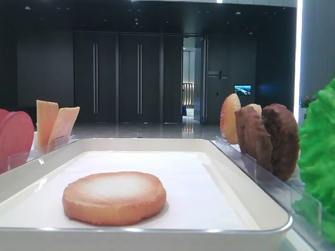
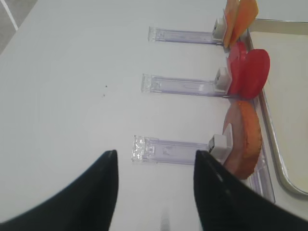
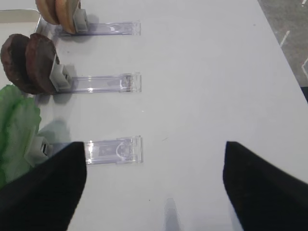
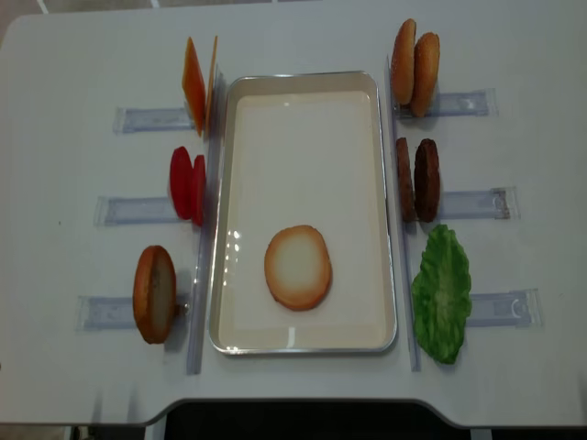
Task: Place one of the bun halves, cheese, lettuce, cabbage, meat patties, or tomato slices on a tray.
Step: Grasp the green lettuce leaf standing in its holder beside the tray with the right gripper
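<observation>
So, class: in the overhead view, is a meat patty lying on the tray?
No: only one bun half lies on the tray; both meat patties stand outside its right rim.

White table [image 4: 303, 37], tray [image 4: 385, 183], clear holders [image 4: 468, 203]

Six clear plastic holders [image 4: 468, 203] on a white table [image 4: 64, 64], three per side.
</observation>
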Controlling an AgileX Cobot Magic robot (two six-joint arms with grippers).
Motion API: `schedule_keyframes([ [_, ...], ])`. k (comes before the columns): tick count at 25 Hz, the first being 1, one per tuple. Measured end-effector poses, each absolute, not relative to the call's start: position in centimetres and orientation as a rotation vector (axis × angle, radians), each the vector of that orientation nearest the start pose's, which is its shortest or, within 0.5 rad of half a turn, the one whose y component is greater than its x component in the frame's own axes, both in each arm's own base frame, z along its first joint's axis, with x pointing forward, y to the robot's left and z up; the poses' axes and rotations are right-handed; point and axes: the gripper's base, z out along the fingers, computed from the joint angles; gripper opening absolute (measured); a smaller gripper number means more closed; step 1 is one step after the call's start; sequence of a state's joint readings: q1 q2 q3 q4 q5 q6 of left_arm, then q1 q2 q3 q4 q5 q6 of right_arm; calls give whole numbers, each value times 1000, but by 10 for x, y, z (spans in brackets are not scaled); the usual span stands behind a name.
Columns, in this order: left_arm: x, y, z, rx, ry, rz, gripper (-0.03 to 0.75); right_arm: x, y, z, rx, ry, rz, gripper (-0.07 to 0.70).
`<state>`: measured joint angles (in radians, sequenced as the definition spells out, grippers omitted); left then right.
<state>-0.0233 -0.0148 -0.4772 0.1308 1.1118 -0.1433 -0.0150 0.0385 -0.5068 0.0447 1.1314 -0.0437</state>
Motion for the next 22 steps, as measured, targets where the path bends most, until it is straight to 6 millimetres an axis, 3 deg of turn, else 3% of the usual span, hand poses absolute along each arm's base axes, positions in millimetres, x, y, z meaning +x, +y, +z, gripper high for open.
schedule_keyframes([
  [9, -7, 11, 267, -135, 2092, 58, 314, -3, 4, 274, -34, 2146, 20, 553],
  [22, -7, 11, 267, -135, 2092, 58, 150, -3, 4, 274, -34, 2147, 20, 553],
])
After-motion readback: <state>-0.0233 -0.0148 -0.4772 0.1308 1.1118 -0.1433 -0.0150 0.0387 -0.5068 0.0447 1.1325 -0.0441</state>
